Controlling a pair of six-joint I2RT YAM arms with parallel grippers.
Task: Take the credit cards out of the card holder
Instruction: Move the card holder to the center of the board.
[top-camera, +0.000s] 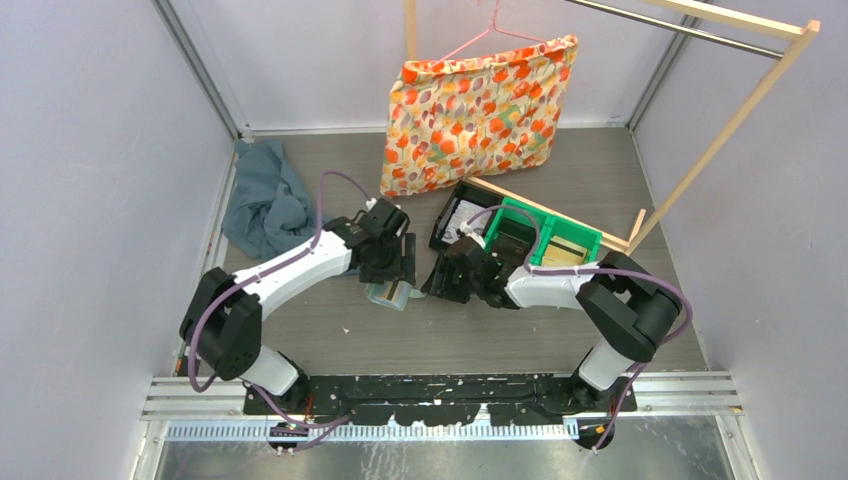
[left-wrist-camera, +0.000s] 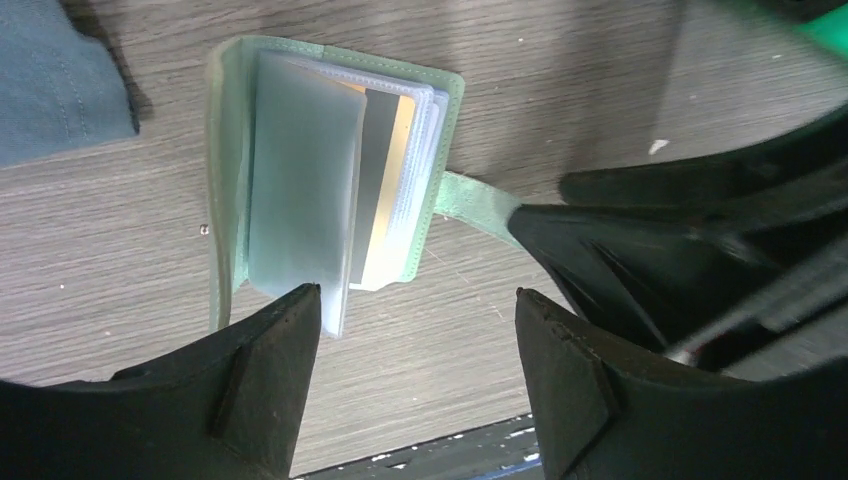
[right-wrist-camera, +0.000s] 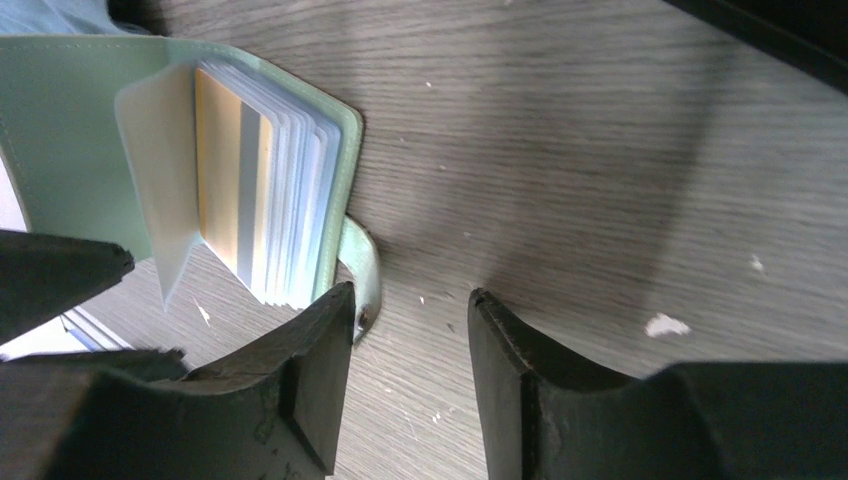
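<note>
Both arms bend inward over the tabletop (top-camera: 480, 340), their grippers low on either side of the one card holder (left-wrist-camera: 228, 170), which lies open there. The left gripper (left-wrist-camera: 415, 300) gapes wide and empty, one finger just beside a clear pocket (left-wrist-camera: 300, 190). The right gripper (right-wrist-camera: 410, 300) stands partly open, gripping nothing, with the strap (right-wrist-camera: 358, 265) just beside one finger. One credit card (left-wrist-camera: 385, 180) shows; any others cannot be counted.

Left claw (left-wrist-camera: 415, 300) and right claw (right-wrist-camera: 411, 300) are crowding the card holder (left-wrist-camera: 300, 190) from both sides; bare surface (top-camera: 400, 345) is lying open nearer the bases, a green bin (top-camera: 545, 240) blocking the far right.
</note>
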